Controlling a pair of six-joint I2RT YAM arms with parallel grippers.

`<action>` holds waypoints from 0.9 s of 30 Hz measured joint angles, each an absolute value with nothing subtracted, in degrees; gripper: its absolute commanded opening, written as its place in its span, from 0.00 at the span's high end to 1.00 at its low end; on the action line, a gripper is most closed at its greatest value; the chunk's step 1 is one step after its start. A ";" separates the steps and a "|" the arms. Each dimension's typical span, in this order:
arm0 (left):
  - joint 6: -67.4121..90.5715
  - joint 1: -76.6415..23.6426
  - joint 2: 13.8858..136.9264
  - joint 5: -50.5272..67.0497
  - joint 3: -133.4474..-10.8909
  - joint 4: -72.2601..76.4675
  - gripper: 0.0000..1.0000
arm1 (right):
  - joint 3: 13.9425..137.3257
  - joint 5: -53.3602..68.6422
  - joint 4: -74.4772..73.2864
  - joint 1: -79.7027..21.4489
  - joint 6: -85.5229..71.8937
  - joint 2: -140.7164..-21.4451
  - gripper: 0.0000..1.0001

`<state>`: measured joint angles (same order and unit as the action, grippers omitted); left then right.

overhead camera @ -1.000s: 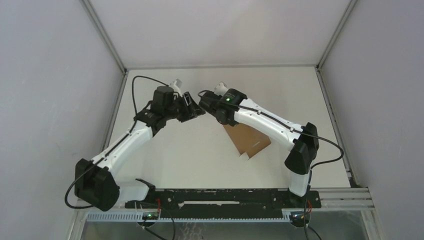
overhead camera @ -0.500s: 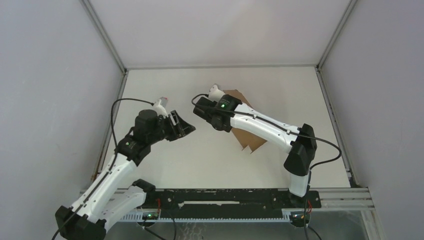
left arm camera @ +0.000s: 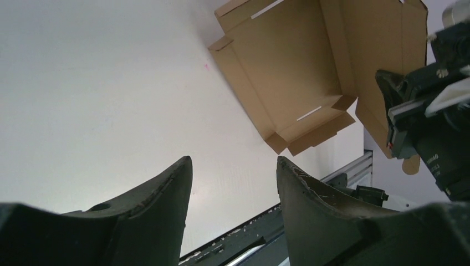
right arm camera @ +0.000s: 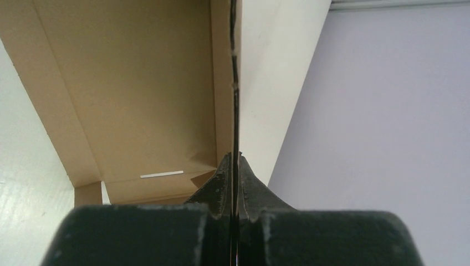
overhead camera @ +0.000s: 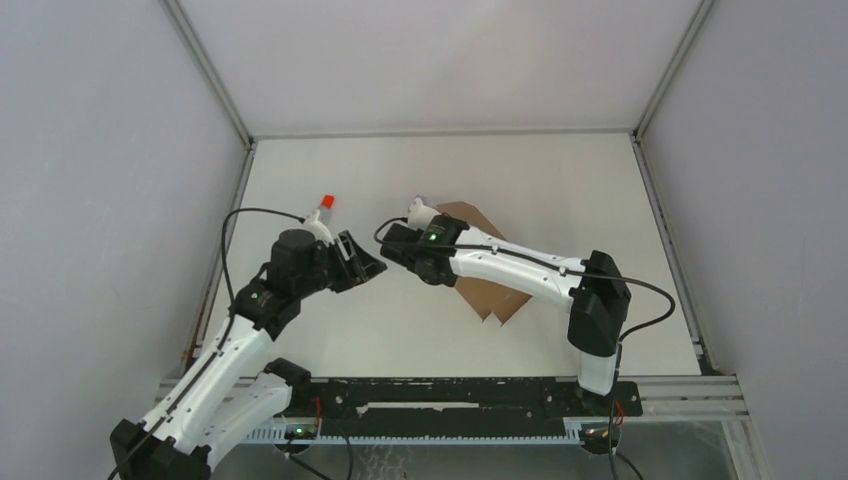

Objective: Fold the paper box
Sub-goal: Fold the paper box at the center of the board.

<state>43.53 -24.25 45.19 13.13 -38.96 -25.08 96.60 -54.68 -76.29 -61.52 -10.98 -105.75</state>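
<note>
The paper box (overhead camera: 492, 298) is a brown die-cut cardboard sheet with flaps and slits, held tilted up off the white table and partly hidden under my right arm. My right gripper (overhead camera: 405, 250) is shut on a thin edge of it. In the right wrist view that edge runs straight up from between the closed fingertips (right arm camera: 233, 158), with the box's inner panel (right arm camera: 133, 94) to the left. My left gripper (overhead camera: 368, 266) is open and empty, a short way left of the right gripper. In the left wrist view, bare table shows between its fingers (left arm camera: 233, 163), and the paper box (left arm camera: 288, 72) lies beyond.
A tiny red block (overhead camera: 326, 201) shows just past the left wrist. Grey walls close the table (overhead camera: 560, 170) on the left, right and back. A black rail (overhead camera: 440, 392) runs along the near edge between the arm bases.
My left arm has drawn back toward the near left, away from the right gripper, with its jaws a little wider. The right gripper has shifted slightly left and nearer with the box.
</note>
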 measured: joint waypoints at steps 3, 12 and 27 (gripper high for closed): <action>43.68 -24.49 44.86 12.08 -38.94 -25.45 0.38 | 95.94 -57.19 -76.01 -63.05 -10.96 -105.75 1.00; 44.71 -28.47 50.11 8.51 -39.07 -25.28 0.38 | 95.22 -64.10 -74.96 -65.67 -11.14 -105.75 1.00; 47.81 -38.87 64.75 3.53 -39.09 -14.61 0.39 | 91.26 -66.13 -71.96 -67.59 -10.70 -107.07 1.00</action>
